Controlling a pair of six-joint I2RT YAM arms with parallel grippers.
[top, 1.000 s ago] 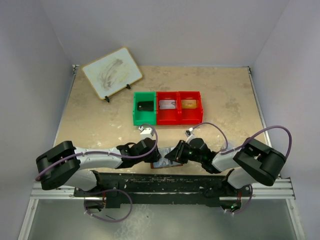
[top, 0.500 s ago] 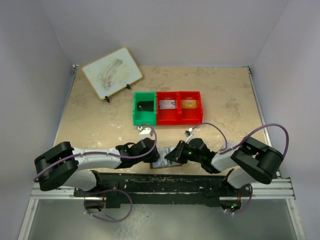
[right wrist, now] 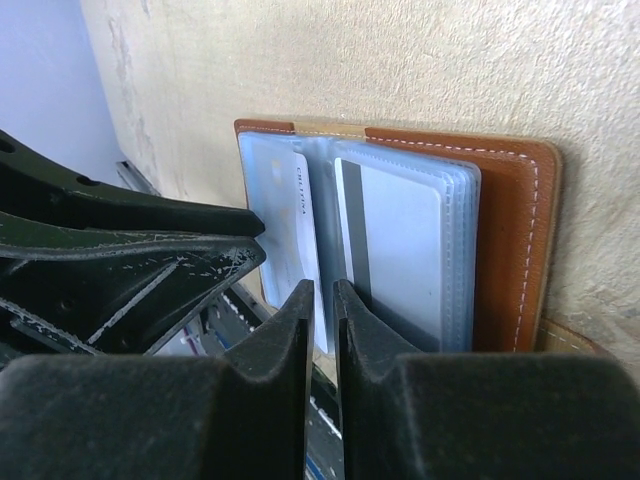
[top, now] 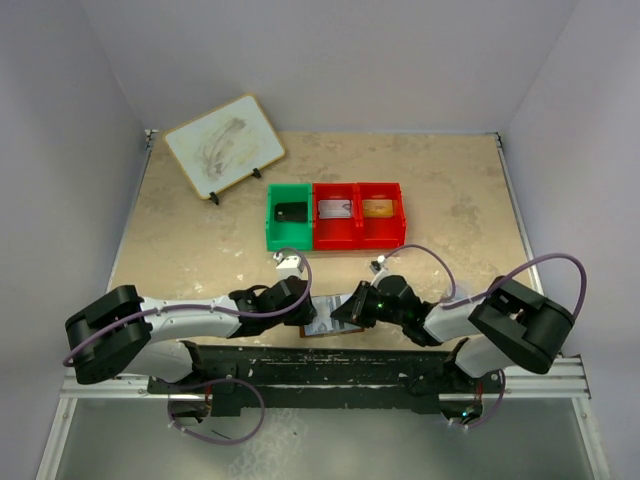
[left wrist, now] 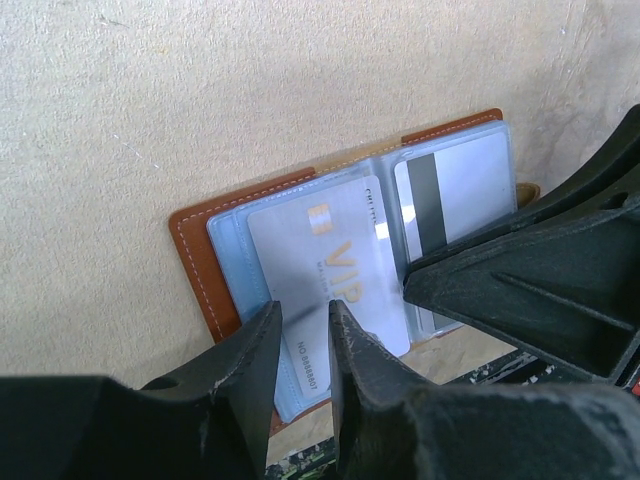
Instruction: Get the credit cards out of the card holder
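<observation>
Over the last second the right gripper [right wrist: 322,300] has drawn its jaws in to a thin slit. Its tips sit at the middle of the card holder [top: 322,327], which lies open at the bottom centre of the top view; whether it has bitten a sleeve or the striped card [right wrist: 400,235] I cannot tell. Left gripper [left wrist: 303,335] unchanged: narrow gap, tips over the lower end of the VIP card [left wrist: 320,255], grip unconfirmed. Judgement: extraction is only starting, with both cards not yet out.
</observation>
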